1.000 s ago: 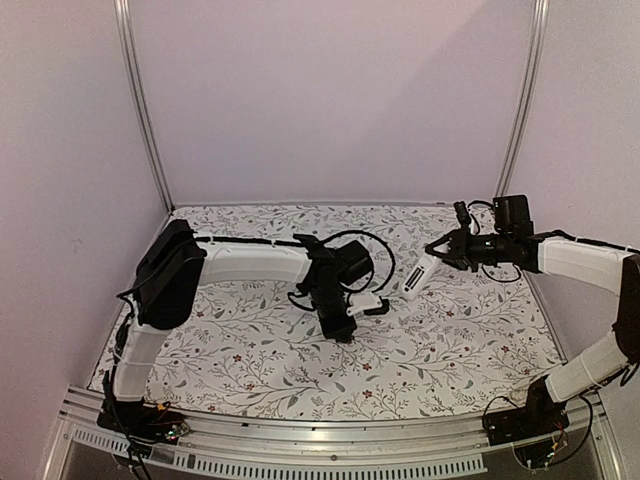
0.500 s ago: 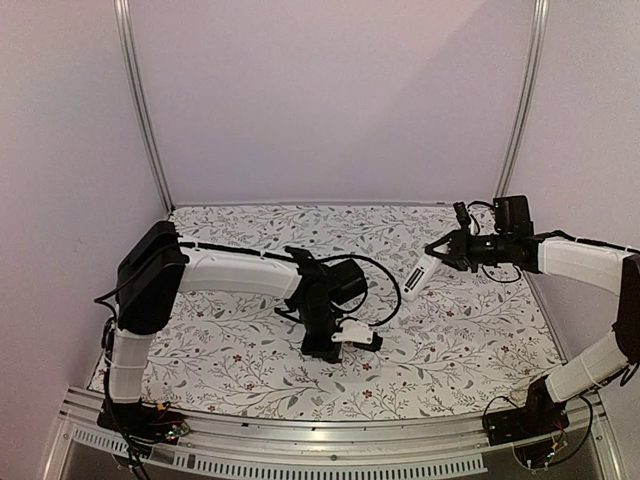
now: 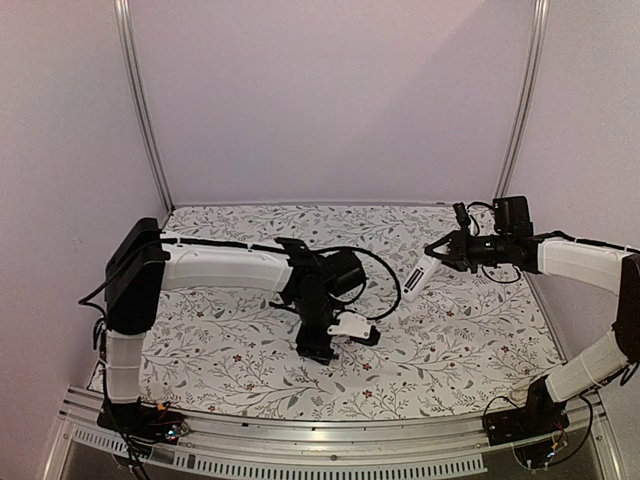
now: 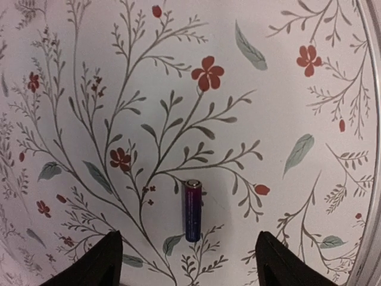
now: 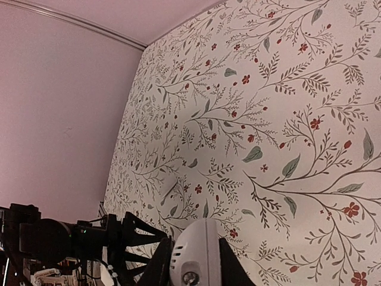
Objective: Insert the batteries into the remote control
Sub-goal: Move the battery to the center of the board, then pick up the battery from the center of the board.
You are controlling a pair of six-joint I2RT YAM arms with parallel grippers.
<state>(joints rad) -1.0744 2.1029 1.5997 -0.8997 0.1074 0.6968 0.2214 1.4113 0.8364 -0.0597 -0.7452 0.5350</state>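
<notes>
1. The left arm (image 3: 220, 268) is reaching across the middle of the floral cloth (image 3: 460, 340), with the left gripper (image 3: 318, 348) pointing down at it.
2. In the left wrist view its two dark fingers (image 4: 101, 262) are standing wide apart at the bottom edge, with nothing between them but cloth. The jaws are spread and gripping nothing.
3. One battery (image 4: 192, 210) is lying flat on the cloth just ahead of that gap, about midway between the two fingers and touching neither.
4. The battery is showing as a dark purple stick. Its metal cap end is pointing away from the gripper, and it is lying beside a printed stem.
5. The right arm (image 3: 580, 262) is reaching in from the right side toward the far part of the cloth.
6. The right gripper (image 3: 443, 251) is pinching the remote (image 3: 418, 271) by one end, jaws pressed against its sides.
7. The remote is slanting down and away from the gripper toward the centre of the cloth, well apart from the battery.
8. In the right wrist view the remote's rounded white end is sitting between the dark fingers (image 5: 159, 267), with the cloth spreading out beyond it.
</notes>
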